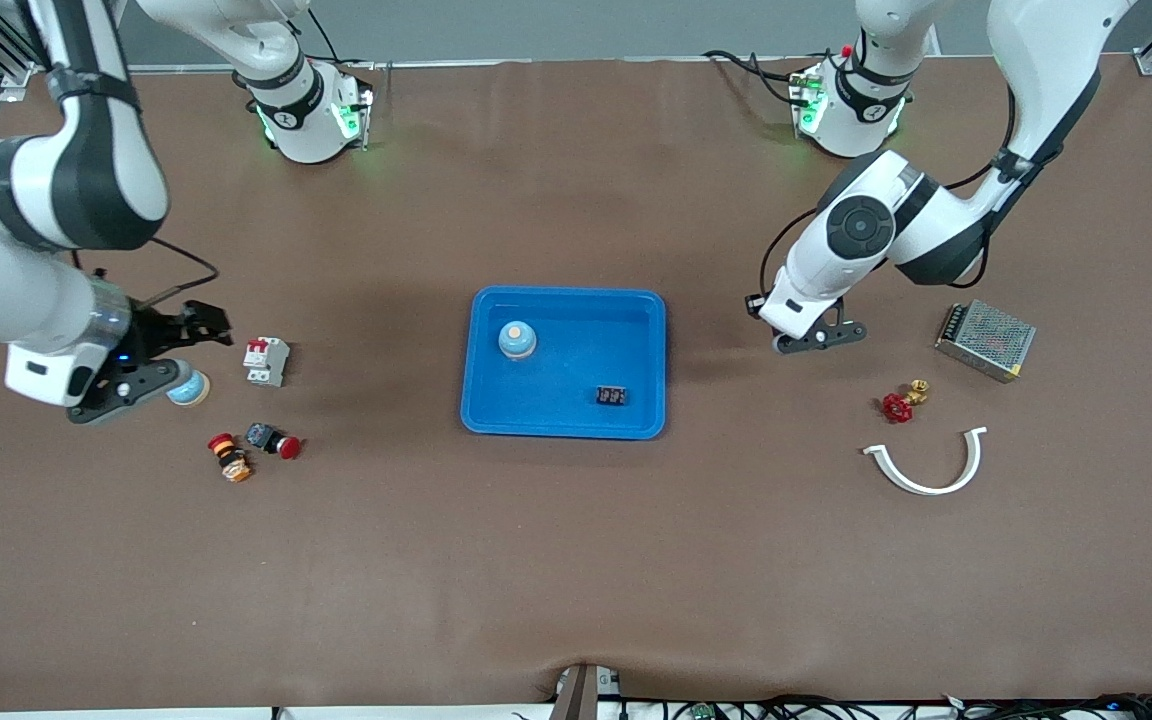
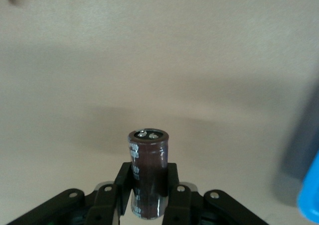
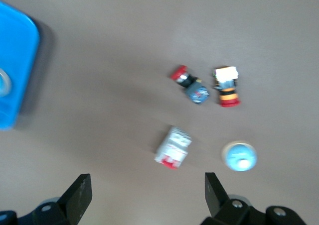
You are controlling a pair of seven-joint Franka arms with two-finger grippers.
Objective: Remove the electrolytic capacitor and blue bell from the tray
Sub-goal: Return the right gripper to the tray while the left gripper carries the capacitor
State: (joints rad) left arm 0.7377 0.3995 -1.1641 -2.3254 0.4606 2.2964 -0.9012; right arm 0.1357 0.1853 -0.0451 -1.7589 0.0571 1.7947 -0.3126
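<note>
My left gripper point(image 1: 818, 336) hangs over bare table between the blue tray point(image 1: 648, 312) and the left arm's end. It is shut on a dark brown capacitor point(image 2: 148, 171), held upright between the jaws point(image 2: 148, 191); the front view hides the capacitor. A blue bell point(image 1: 516, 340) stands in the tray. A second blue bell point(image 1: 190, 389) stands on the table toward the right arm's end, partly hidden by my right gripper point(image 1: 164, 358), which is open and empty above it. In the right wrist view this bell point(image 3: 239, 156) lies off to one side of the open gripper point(image 3: 147, 195).
A small black part point(image 1: 612, 395) lies in the tray. Near the right gripper are a white breaker point(image 1: 266, 361) and two red push buttons point(image 1: 273, 440) point(image 1: 229, 457). Toward the left arm's end are a metal power supply point(image 1: 985, 340), a red valve point(image 1: 902, 402) and a white curved clip point(image 1: 928, 470).
</note>
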